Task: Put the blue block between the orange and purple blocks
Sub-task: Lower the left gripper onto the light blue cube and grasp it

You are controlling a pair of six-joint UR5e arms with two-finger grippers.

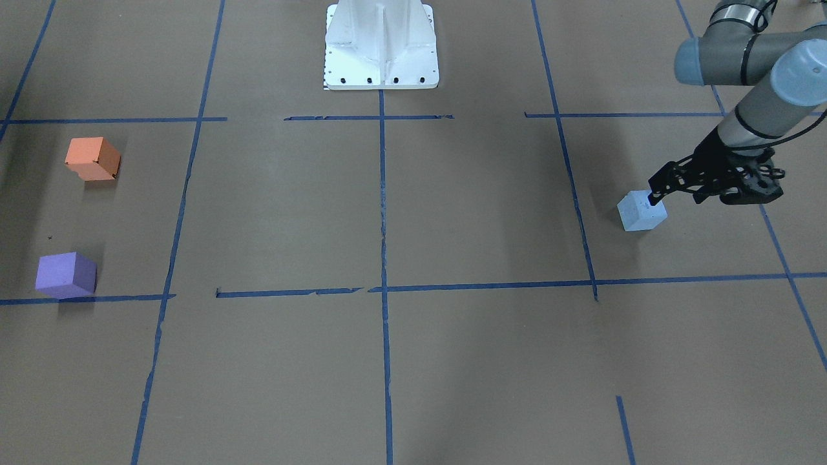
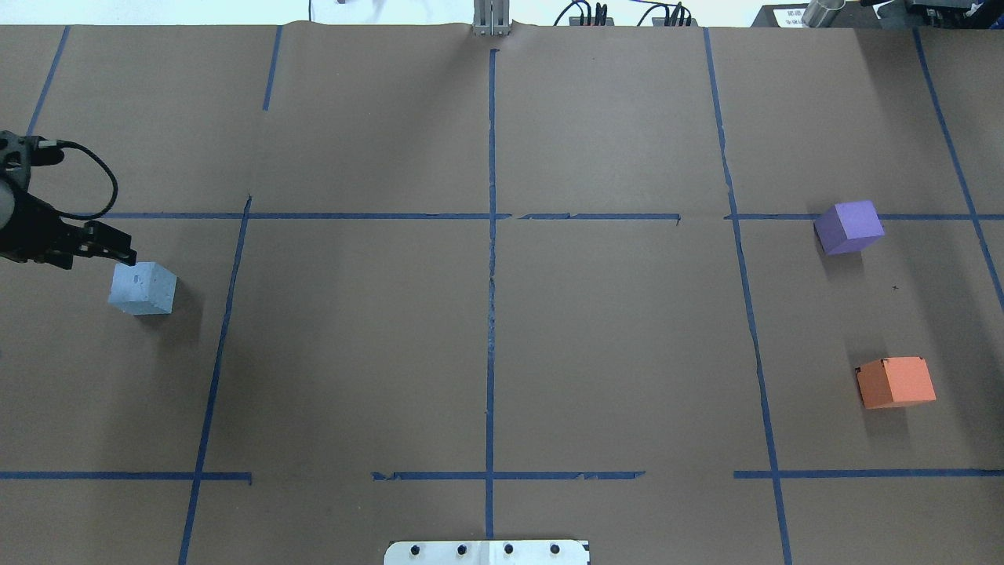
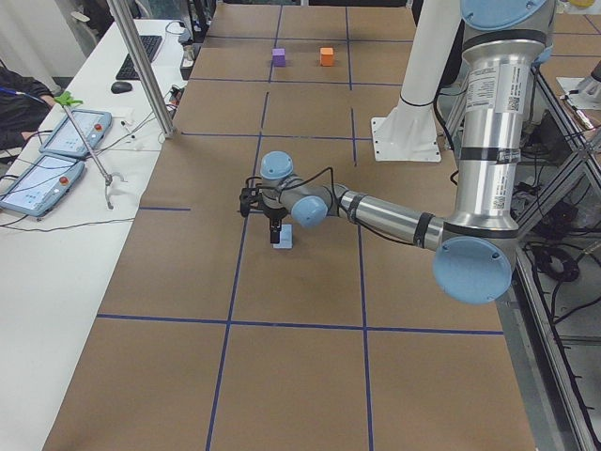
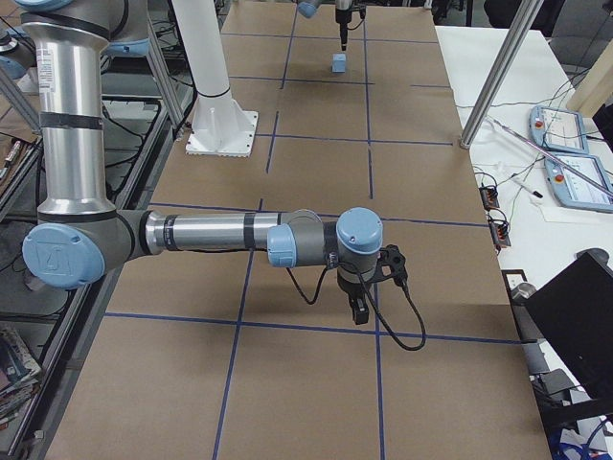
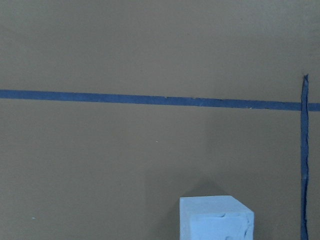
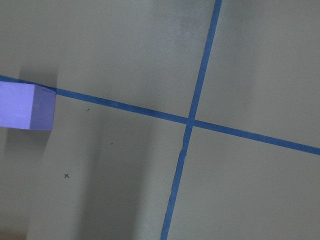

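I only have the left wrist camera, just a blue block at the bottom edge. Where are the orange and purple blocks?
Observer: At the opposite end, on the robot's right; the purple block lies farther from the robot than the orange block.
Operator: Am I gripping the blue one?
Observer: The left hand hangs at the top edge of the blue block; grip unclear.
Operator: And the other arm?
Observer: The right hand points down at that far end; its wrist camera catches the purple block.

Brown paper-covered table point(image 2: 353, 353), blue tape grid point(image 2: 492, 314), white side desk point(image 3: 47, 282)
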